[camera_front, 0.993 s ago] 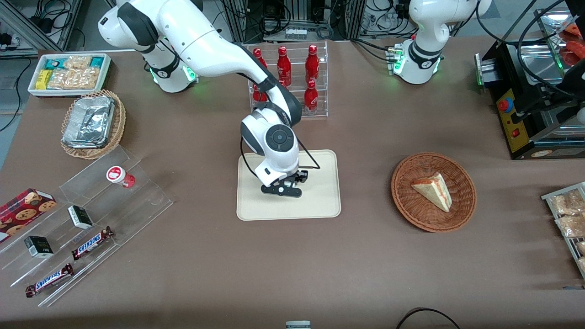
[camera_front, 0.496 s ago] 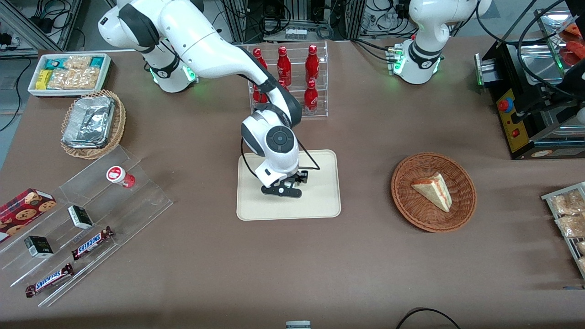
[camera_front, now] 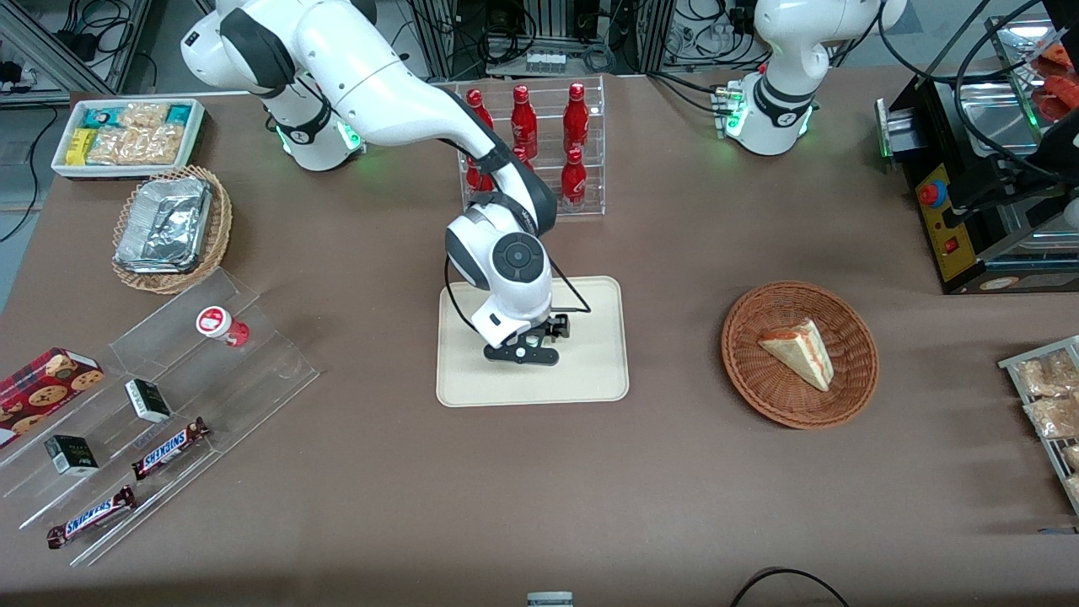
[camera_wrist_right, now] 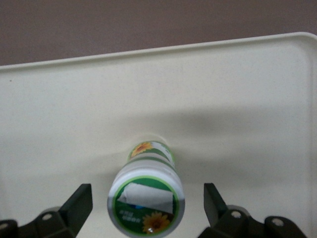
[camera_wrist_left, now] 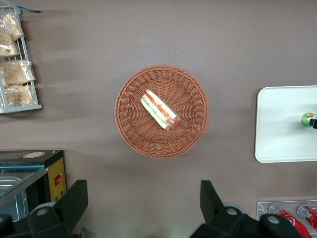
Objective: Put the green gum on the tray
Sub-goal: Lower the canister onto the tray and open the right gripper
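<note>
Two fingers of your gripper stand spread wide, one on each side of the green gum with a clear gap between each finger and the bottle, so nothing is clamped. You can see the green gum standing upright on the tray, lid up, around the tray's middle. From the front, your gripper hangs low over the tray and covers the bottle. The parked arm's camera catches the bottle on the tray.
</note>
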`<state>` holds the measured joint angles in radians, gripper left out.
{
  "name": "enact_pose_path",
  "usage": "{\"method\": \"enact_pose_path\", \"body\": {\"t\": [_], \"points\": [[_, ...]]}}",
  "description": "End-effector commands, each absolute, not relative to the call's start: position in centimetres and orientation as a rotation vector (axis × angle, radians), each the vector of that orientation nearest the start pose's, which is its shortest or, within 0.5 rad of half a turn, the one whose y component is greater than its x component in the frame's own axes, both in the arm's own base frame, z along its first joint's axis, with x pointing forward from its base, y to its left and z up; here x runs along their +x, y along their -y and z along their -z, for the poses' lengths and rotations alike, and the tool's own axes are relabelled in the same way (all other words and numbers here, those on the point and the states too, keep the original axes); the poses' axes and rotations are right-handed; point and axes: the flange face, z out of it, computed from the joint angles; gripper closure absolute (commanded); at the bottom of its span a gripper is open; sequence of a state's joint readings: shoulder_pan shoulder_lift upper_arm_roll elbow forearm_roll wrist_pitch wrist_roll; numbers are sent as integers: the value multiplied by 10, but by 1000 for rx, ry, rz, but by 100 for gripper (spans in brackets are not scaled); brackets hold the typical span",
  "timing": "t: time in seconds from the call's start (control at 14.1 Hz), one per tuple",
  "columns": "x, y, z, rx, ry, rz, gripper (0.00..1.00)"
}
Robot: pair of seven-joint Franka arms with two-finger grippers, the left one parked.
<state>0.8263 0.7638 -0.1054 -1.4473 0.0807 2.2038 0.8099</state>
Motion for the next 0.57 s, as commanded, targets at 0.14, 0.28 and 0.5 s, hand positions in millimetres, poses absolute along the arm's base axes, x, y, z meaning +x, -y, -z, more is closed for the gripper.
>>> {"method": "enact_pose_path", "body": {"t": [0.14,0.28,0.5], "points": [[541,-481,-271,-3170,-80,-14,0],[539,-473,-294,-3190,43,-59,0],[541,-451,-334,-3209,81,-145,0]]}}
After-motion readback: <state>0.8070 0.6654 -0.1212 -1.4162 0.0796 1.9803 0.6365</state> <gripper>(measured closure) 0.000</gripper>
